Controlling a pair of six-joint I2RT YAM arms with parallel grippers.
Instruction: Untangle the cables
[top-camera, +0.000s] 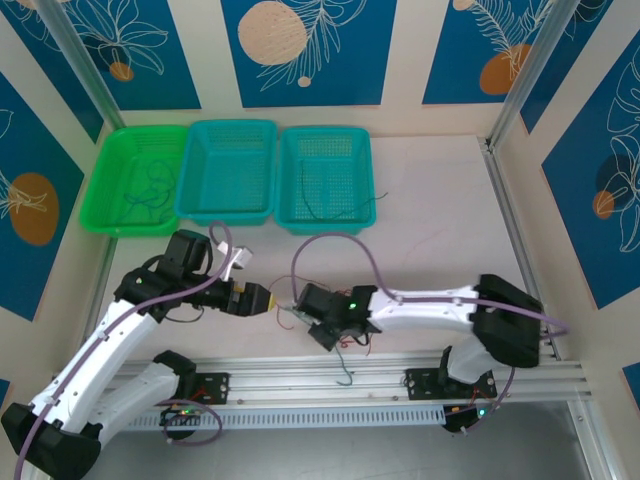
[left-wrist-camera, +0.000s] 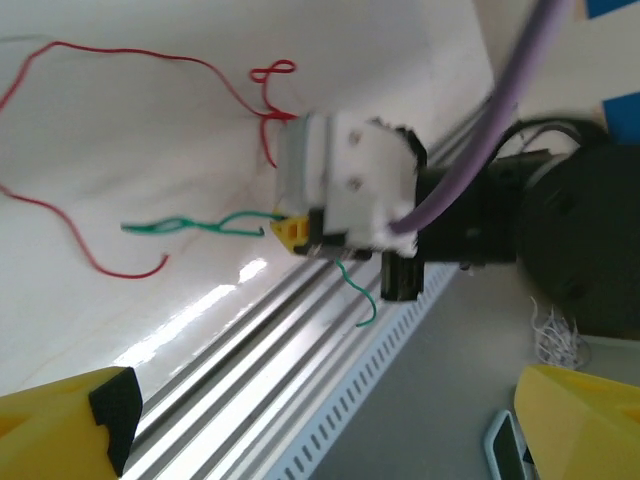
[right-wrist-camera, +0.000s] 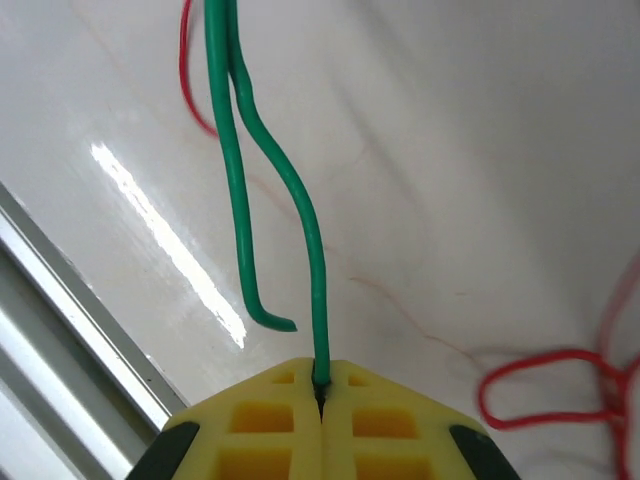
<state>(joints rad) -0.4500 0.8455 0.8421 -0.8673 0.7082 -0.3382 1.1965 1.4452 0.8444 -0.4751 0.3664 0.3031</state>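
Right gripper (right-wrist-camera: 320, 385): yellow jaws clenched on thin green wire (right-wrist-camera: 321, 310) | left gripper (left-wrist-camera: 325, 425): spread, empty | progress: early; looped red wire (right-wrist-camera: 540, 352) beside the tip, not yet separated.

The top external view looks steeply down from above and behind the two white arms (top-camera: 420, 300). Their bases sit at the bottom edge, and the view takes in the whole pale glossy tabletop (top-camera: 440, 230) from far off. The left wrist view looks low across that tabletop, from close by, at the right end effector (left-wrist-camera: 287, 230) in mid-frame. The yellow left end effector (left-wrist-camera: 320, 400) is spread to the lower corners. The right wrist view faces the tabletop from very near, with the right end effector at bottom centre. Both wrist views share the thin green wire (left-wrist-camera: 190, 225) and the ribbed aluminium rail (left-wrist-camera: 270, 330).
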